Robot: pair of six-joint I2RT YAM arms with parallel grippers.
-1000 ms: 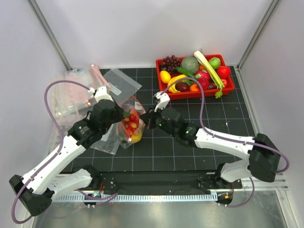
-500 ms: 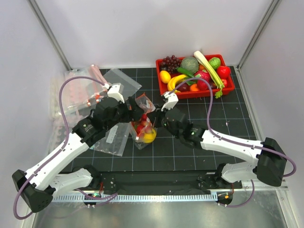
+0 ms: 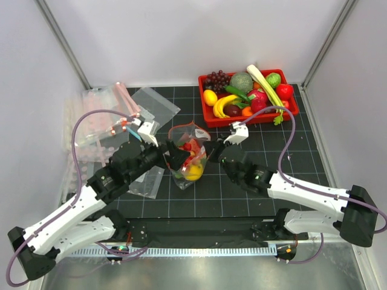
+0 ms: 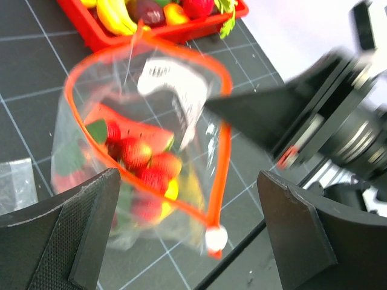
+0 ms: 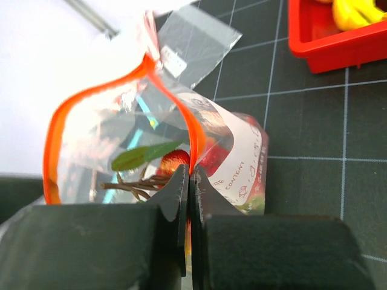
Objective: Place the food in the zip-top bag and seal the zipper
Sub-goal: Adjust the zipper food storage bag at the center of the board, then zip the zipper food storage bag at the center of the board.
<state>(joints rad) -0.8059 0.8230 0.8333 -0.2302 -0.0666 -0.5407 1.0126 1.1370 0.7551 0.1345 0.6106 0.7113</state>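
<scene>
The zip-top bag (image 3: pixel 191 151) hangs upright over the mat, its mouth gaping. The food (image 3: pixel 193 172) lies inside: a watermelon wedge (image 4: pixel 136 128), red berries and a yellow fruit (image 4: pixel 172 190). The red-orange zipper (image 4: pixel 221 151) rings the open mouth, with a white slider (image 4: pixel 216 237) at its near end. My right gripper (image 5: pixel 190 176) is shut on the zipper strip (image 5: pixel 192 139) at the bag's right side. My left gripper (image 4: pixel 193 241) stands wide open just left of the bag, with the slider end of the bag between its fingers (image 4: pixel 91 229) but touching neither.
A red tray (image 3: pixel 209 121) of toy fruit and vegetables stands at the back right. Spare clear bags (image 3: pixel 97 124) with pink strips lie at the left, one more clear bag (image 3: pixel 156 101) behind, and another flat one (image 3: pixel 145 180) under my left arm.
My left gripper has opened and let go of the bag. The right gripper has carried the bag to the right, and its mouth now gapes.
</scene>
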